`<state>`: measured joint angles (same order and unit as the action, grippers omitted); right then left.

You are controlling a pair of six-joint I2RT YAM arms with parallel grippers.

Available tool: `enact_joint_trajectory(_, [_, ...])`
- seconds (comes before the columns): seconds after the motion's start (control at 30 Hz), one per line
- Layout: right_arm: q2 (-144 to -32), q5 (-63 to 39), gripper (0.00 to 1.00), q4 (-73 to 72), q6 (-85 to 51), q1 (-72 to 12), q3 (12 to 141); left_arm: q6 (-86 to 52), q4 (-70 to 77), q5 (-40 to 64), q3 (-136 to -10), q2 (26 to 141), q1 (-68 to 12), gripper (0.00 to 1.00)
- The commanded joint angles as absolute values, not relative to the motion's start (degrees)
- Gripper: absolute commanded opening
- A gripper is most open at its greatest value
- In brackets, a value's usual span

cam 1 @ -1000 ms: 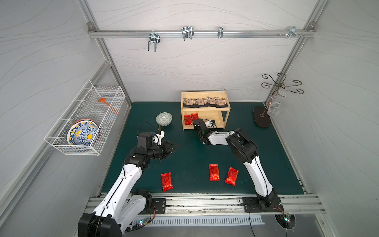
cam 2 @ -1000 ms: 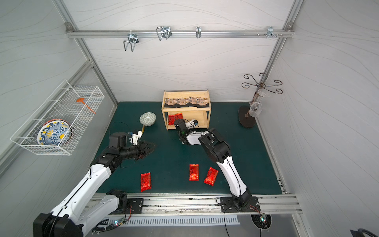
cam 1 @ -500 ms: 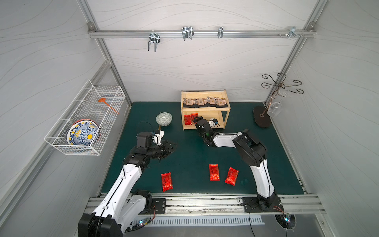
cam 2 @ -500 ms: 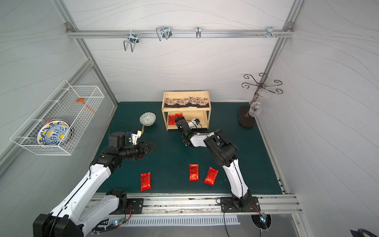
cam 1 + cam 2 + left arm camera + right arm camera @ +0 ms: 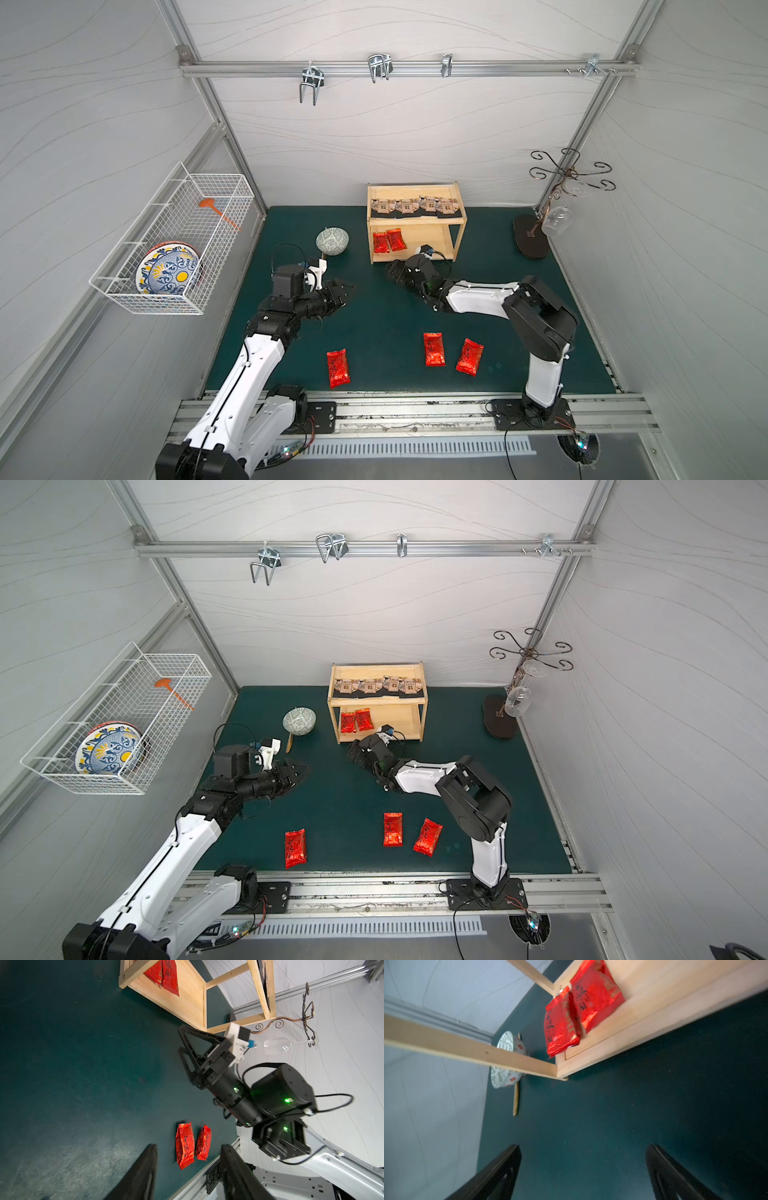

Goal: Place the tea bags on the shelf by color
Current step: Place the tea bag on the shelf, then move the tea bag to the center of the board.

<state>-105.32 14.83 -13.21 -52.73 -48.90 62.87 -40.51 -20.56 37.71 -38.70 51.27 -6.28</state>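
Observation:
The wooden shelf stands at the back of the green mat. Several beige tea bags line its top tier, and two red tea bags lie at the left end of its lower tier. Three more red tea bags lie near the front edge: one on the left and a pair to the right. My right gripper hovers just in front of the shelf, open and empty. My left gripper is over the mat's left middle, open and empty.
A patterned bowl with a wooden spoon beside it sits left of the shelf. A metal stand holding a wine glass is at the back right. A white wire basket with a plate hangs on the left wall.
My right gripper has opened wide and drawn back from the shelf's lower tier toward the front. My left gripper's jaws have widened a little; that arm has barely moved.

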Motion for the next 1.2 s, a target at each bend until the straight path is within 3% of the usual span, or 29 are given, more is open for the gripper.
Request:
enact_joint_trajectory(0.0, [-100.2, 19.9, 0.99, 1.5, -34.3, -50.7, 67.0, -39.6, -19.2, 36.1, -41.7, 51.4, -6.1, 0.55])
enact_joint_trajectory(0.07, [-99.8, 25.8, 0.99, 8.7, -31.8, -51.2, 70.1, -39.9, -18.9, 35.6, -41.7, 51.5, -6.3, 0.55])
enact_joint_trajectory(0.2, [-102.9, 41.5, 0.99, 23.1, -42.3, -48.6, 76.0, -40.3, -17.6, 33.4, -41.4, 52.6, -7.9, 0.57])
enact_joint_trajectory(0.33, [-105.1, 27.7, 0.98, 25.3, -35.7, -40.6, 80.1, -40.4, -17.3, 31.6, -41.7, 55.0, -10.1, 0.56])
enact_joint_trajectory(0.47, [-96.3, 16.3, 0.88, 12.9, -25.3, -40.9, 68.6, -39.2, -18.4, 28.8, -42.2, 56.3, -12.8, 0.56])
enact_joint_trajectory(0.53, [-92.0, 16.7, 0.87, 11.7, -23.6, -43.1, 63.5, -38.9, -18.4, 27.6, -41.9, 57.1, -13.8, 0.56])
enact_joint_trajectory(0.77, [-83.5, 18.6, 0.87, 31.4, -26.9, -52.9, 53.8, -38.0, -21.9, 24.5, -42.3, 62.5, -19.5, 0.56])
enact_joint_trajectory(0.93, [-77.6, 13.8, 0.9, 33.7, -35.8, -60.4, 46.5, -37.6, -23.0, 21.0, -42.5, 65.8, -24.1, 0.72])
enact_joint_trajectory(1.17, [-79.8, 10.9, 0.91, 30.4, -41.0, -64.5, 44.6, -38.1, -24.1, 19.6, -43.2, 68.1, -24.8, 0.9])
